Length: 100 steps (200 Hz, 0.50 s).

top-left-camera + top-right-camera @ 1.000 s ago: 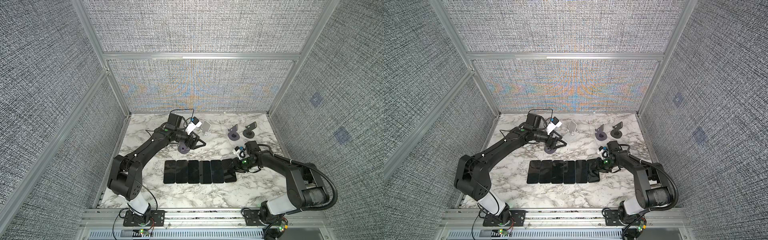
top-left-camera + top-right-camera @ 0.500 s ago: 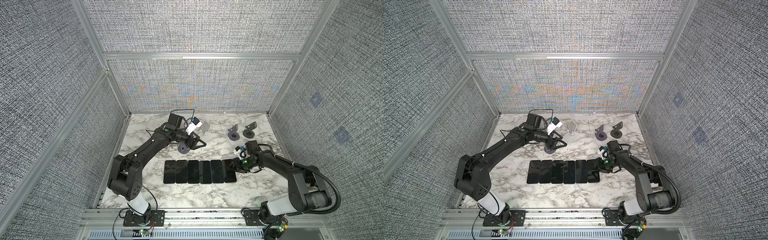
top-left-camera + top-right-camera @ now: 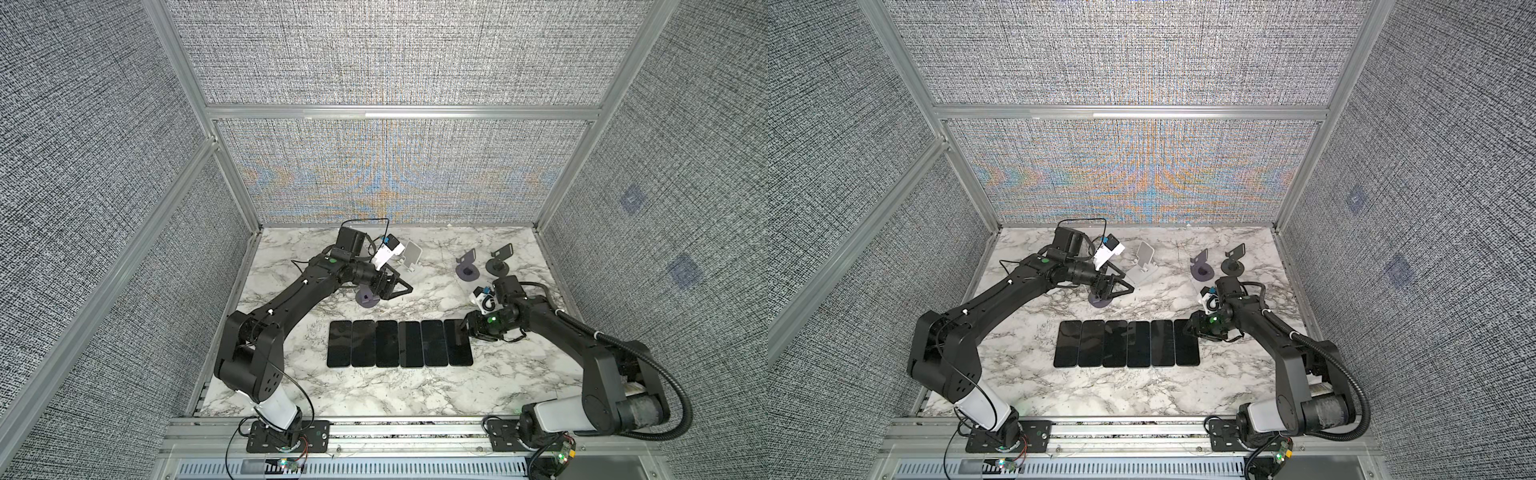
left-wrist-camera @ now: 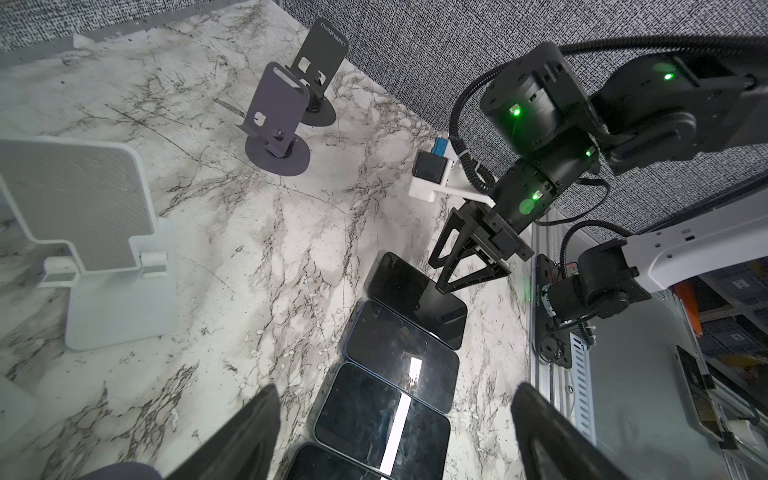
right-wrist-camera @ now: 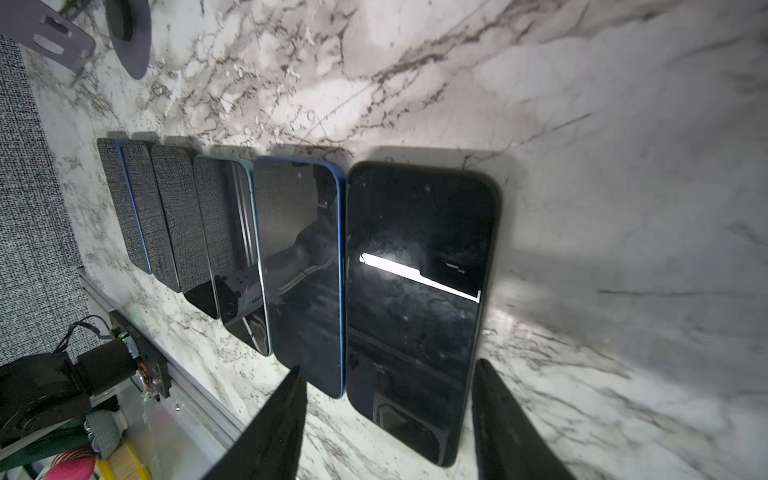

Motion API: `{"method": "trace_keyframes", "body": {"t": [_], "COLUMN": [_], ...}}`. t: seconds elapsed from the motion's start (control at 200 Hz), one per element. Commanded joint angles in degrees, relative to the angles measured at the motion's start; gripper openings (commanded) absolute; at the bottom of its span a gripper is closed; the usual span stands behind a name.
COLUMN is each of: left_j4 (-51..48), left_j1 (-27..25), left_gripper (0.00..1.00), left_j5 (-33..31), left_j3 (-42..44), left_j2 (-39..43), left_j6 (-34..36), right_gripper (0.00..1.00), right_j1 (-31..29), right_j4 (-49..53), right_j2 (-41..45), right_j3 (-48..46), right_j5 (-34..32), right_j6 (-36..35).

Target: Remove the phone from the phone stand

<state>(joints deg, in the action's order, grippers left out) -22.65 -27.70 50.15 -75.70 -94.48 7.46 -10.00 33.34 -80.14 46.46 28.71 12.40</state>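
Observation:
Several dark phones lie flat, side by side, in a row on the marble table. The rightmost phone (image 3: 458,343) (image 3: 1187,343) (image 5: 415,291) rests flat on the table. My right gripper (image 3: 464,328) (image 3: 1188,330) (image 5: 388,368) is open, low over that phone's far end, with a finger on either side and a gap showing. My left gripper (image 3: 401,282) (image 3: 1126,282) (image 4: 397,388) hangs open and empty over a purple phone stand (image 3: 365,298) (image 3: 1100,300). No stand in view holds a phone.
A white stand (image 3: 411,255) (image 4: 79,208) stands near the back wall. Another purple stand (image 3: 467,266) (image 4: 276,120) and a black stand (image 3: 500,259) (image 4: 322,54) stand at the back right, just behind my right arm. Aluminium rails edge the table's front.
My right gripper's jaws have spread a little wider around the rightmost phone's end, and that phone has settled in line with the row. The left arm has not moved.

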Motion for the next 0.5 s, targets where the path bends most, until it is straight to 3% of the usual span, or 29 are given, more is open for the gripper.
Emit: {"method": "trace_keyframes", "body": {"t": [0.0, 0.165, 0.255, 0.275, 0.3, 0.32, 0.355, 0.38, 0.495], "left_j4": [0.5, -4.3, -6.2, -6.4, -6.7, -6.8, -6.8, -6.5, -3.7], "left_j1": [-0.1, -0.1, 0.0, 0.0, 0.0, 0.0, 0.0, 0.0, 0.4], "left_gripper": [0.88, 0.93, 0.97, 0.98, 0.99, 0.99, 0.99, 0.99, 0.99], "left_j5": [-1.5, -8.6, -16.6, -18.6, -22.6, -25.6, -31.0, -34.9, -57.9], "left_j3": [0.1, -2.2, -2.9, -2.9, -3.0, -2.8, -2.2, -1.5, 4.8], "left_j2": [1.4, 4.4, 8.6, 9.9, 10.9, 12.0, 14.1, 15.8, 23.2], "left_j6": [0.4, 1.9, 2.6, 2.7, 2.3, 1.5, 0.4, 0.0, -1.1], "right_gripper": [0.54, 0.55, 0.62, 0.68, 0.71, 0.8, 0.84, 0.98, 0.99], "right_j1": [-0.2, -0.2, -0.2, -0.2, -0.2, -0.1, -0.2, -0.2, 0.5], "right_j4": [4.4, 6.2, 6.4, 6.3, 6.0, 5.7, 5.2, 4.9, 2.1], "right_j2": [3.2, 10.5, 13.5, 13.9, 14.4, 14.7, 14.9, 14.9, 13.6], "right_j3": [2.4, 5.4, 7.2, 7.5, 7.7, 7.9, 8.0, 8.1, 7.3], "right_j5": [-3.7, -10.8, -13.8, -14.5, -15.3, -16.1, -17.2, -18.0, -20.3], "right_j6": [-1.7, -4.3, -5.4, -5.7, -6.1, -6.5, -7.4, -7.9, -9.9]}}
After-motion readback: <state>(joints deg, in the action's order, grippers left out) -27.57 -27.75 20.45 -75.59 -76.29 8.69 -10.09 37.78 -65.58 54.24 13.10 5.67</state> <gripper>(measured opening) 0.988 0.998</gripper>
